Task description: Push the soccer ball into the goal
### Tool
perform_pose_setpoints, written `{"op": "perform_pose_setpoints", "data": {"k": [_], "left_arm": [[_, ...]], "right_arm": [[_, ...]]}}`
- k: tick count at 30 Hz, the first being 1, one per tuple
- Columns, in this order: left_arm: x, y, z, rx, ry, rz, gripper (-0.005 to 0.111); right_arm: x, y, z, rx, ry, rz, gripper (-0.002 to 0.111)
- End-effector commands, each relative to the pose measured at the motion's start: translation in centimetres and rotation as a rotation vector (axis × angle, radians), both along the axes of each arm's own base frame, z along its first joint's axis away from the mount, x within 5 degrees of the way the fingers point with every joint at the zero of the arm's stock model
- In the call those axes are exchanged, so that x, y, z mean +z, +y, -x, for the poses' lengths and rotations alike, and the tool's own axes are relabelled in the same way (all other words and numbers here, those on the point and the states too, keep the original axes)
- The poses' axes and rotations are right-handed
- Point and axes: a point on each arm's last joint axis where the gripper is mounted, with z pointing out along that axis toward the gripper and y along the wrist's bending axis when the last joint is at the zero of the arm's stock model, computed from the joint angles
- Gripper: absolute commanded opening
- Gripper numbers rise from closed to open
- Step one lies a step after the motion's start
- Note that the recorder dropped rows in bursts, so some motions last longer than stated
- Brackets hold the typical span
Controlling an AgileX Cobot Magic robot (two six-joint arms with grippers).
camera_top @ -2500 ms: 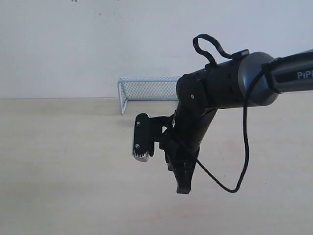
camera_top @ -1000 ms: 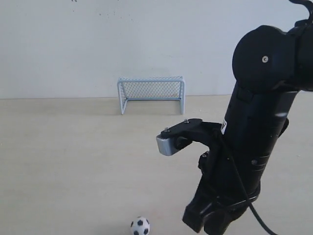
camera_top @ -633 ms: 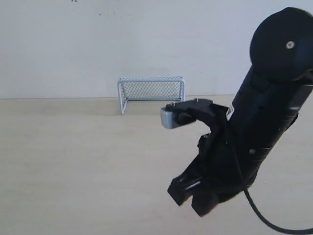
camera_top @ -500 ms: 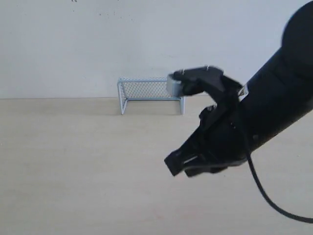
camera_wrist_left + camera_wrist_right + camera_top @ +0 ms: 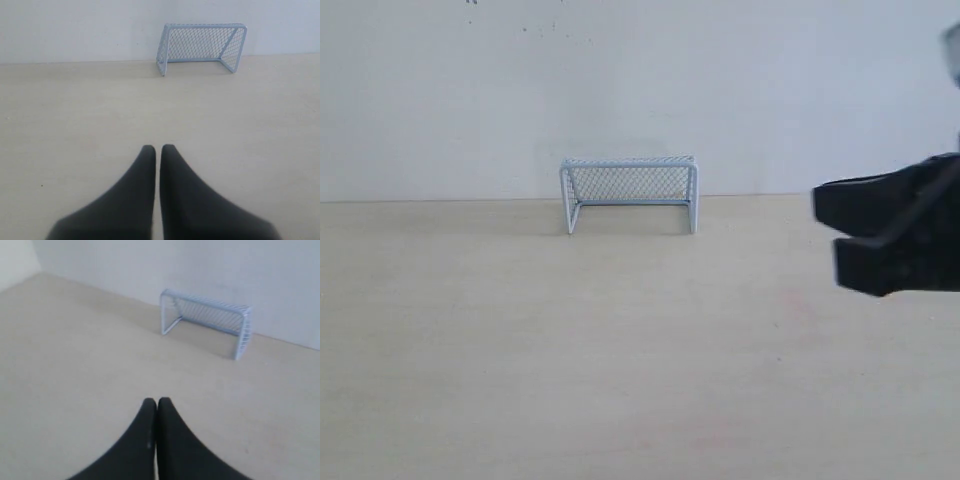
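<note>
Tabletop point(image 5: 75, 110), goal point(image 5: 204, 25), left end effector point(image 5: 158, 149) closed

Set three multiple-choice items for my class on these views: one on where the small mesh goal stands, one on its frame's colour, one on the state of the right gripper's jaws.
1. The miniature tube-framed goal with mesh netting stands: A) at the beige table's far side, near the white wall; B) at the table's near edge; C) between the jaws.
2. Its frame is: A) red; B) pale blue-white; C) black.
3. The right gripper's black jaws are: A) wide open; B) clamped on a ball; C) shut, empty.
Answers: A, it sits just before the wall; B, the tubes look pale blue; C, the right wrist view shows the tips touching, nothing between.
</note>
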Motion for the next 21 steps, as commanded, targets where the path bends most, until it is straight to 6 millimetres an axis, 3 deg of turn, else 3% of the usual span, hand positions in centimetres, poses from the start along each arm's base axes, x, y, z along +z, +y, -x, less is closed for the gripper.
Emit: {"op": "perform_pose_setpoints", "data": {"k": [1, 6, 13, 21], "left_arm": [[-0.1, 0.0, 0.0, 0.000, -0.002, -0.004, 0.004], [-0.1, 0.0, 0.0, 0.000, -0.002, -0.004, 0.004], [-0.1, 0.0, 0.0, 0.000, -0.002, -0.004, 0.004], [-0.1, 0.0, 0.0, 0.001, -0.005, -0.003, 0.004]], "right_arm": [[-0.9, -3.6, 2.0, -0.163, -0.052, -0.103, 0.000], [-2.9, -7.2, 5.5, -0.360, -0.172, -0.156, 0.000], [-6.3, -9.3, 9.7, -0.557, -0.373, -0.216, 0.000], [-8.9, -9.8, 9.8, -0.664, -0.355, -0.245, 0.000]]}}
